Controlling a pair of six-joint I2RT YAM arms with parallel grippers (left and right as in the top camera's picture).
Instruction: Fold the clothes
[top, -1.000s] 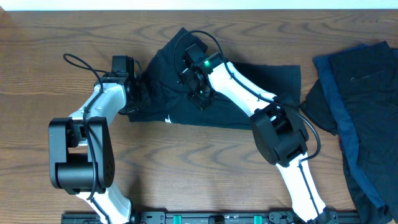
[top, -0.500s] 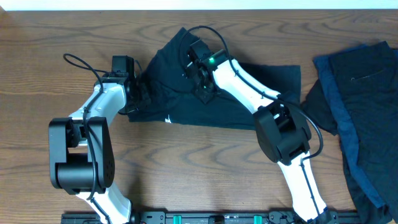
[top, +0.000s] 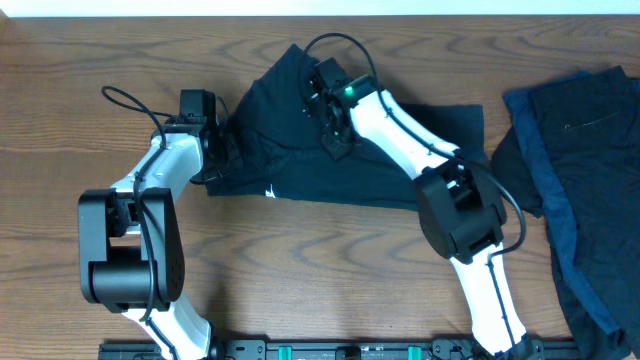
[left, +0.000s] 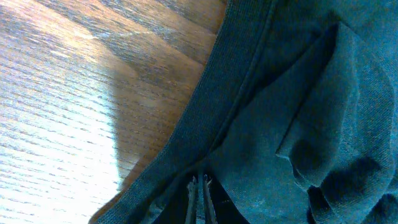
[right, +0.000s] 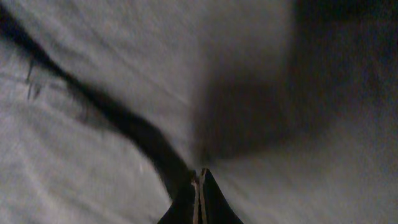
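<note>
At the far edge of the brown wooden table (top: 300, 270): folding the dark navy cloth T-shirt (top: 400, 160).
My left gripper (left: 199, 190) pinches its fabric and my right gripper (right: 199, 186) slides over it, fingers together; I should carry it over evenly, no tugging.

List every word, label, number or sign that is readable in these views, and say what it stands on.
No text can be read in any view.
White label on the dark T-shirt: too small to read from overhead.
Pile of clothes at the right: no lettering shows.
Both wrist views show only plain cloth with no print.
</note>
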